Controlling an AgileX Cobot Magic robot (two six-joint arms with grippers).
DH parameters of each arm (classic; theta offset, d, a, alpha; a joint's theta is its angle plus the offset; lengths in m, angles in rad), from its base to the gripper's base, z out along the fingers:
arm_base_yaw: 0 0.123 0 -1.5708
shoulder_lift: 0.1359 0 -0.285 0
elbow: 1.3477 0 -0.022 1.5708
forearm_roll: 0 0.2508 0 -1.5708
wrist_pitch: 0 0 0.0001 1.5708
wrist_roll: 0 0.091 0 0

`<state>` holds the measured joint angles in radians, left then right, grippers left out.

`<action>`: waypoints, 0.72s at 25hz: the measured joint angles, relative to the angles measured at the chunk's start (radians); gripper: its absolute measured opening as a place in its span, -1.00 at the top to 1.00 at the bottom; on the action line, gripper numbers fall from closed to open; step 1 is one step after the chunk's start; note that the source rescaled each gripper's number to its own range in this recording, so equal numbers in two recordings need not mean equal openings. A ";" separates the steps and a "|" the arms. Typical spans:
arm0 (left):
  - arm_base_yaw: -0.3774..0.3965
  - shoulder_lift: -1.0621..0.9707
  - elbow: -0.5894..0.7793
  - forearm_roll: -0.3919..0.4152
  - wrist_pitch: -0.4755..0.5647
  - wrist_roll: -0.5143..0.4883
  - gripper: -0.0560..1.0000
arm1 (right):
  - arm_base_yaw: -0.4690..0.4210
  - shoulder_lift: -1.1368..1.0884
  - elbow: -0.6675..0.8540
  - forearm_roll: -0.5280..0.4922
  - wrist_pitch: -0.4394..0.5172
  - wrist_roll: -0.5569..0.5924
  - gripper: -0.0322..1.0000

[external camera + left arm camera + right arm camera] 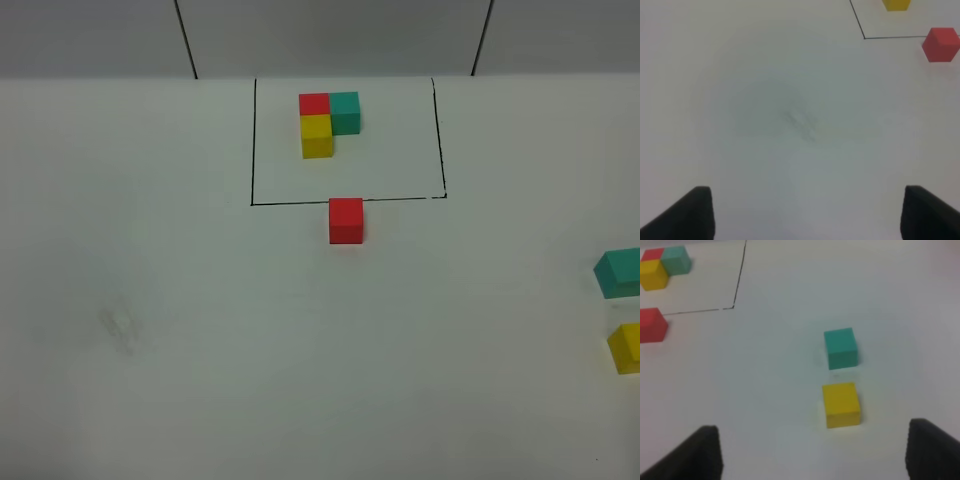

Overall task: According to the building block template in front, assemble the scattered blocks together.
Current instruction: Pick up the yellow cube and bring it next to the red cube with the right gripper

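In the high view, the loose teal cube [620, 272] and the loose yellow cube [627, 348] are cut off by the right edge. In the left wrist view, the template's yellow cube [896, 4] is cropped, and of the left gripper [807, 215] only the dark fingertips [690, 215] are seen. The loose red cube [652, 325] is clipped in the right wrist view.

Left gripper [807, 215]: two matte black fingers [690, 217], visible only at their ends. Each is a blunt block with a squared upper corner and a sloping outer edge, blurred by closeness to the lens. Right gripper [817, 452]: the same pair of plain black fingers [932, 452], equally angular and out of focus.
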<state>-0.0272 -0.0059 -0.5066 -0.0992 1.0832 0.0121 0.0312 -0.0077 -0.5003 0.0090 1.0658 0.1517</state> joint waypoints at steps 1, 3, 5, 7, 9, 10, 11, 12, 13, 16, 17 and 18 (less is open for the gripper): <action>0.000 0.000 0.000 0.000 0.000 0.000 -0.59 | 0.000 0.000 0.000 0.000 0.000 0.000 -0.14; 0.000 0.000 0.000 0.000 0.000 0.000 -0.59 | 0.000 0.000 0.000 0.000 0.000 0.000 -0.14; 0.000 0.000 0.000 0.000 0.000 0.000 -0.59 | 0.000 0.000 0.000 0.000 0.000 0.000 -0.14; 0.000 0.000 0.000 0.000 0.000 0.000 -0.59 | 0.000 0.000 0.000 0.000 0.000 0.000 -0.14; 0.000 0.000 0.000 0.000 0.000 0.000 -0.59 | 0.000 0.000 0.000 0.000 0.000 0.000 -0.14; 0.000 0.000 0.000 0.000 0.000 0.000 -0.59 | 0.000 0.000 0.000 0.000 0.000 0.000 -0.14; 0.000 0.000 0.000 0.000 0.000 0.000 -0.59 | 0.000 0.000 0.000 0.000 0.000 0.000 -0.14; 0.000 0.000 0.000 0.000 0.000 0.000 -0.59 | 0.000 0.000 0.000 0.000 0.000 0.000 -0.14; 0.000 0.000 0.000 0.000 0.000 0.000 -0.59 | 0.000 0.000 0.000 0.000 0.000 0.000 -0.14; 0.000 0.000 0.000 0.000 0.000 0.000 -0.59 | 0.000 0.000 0.000 0.000 0.000 0.000 -0.14; 0.000 0.000 0.000 0.000 0.000 0.000 -0.59 | 0.000 0.000 0.000 0.000 0.000 0.000 -0.14; 0.000 0.000 0.000 0.000 0.000 0.000 -0.59 | 0.000 0.000 0.000 0.000 0.000 0.000 -0.14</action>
<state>-0.0272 -0.0059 -0.5066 -0.0992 1.0829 0.0121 0.0312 -0.0077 -0.5003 0.0090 1.0658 0.1517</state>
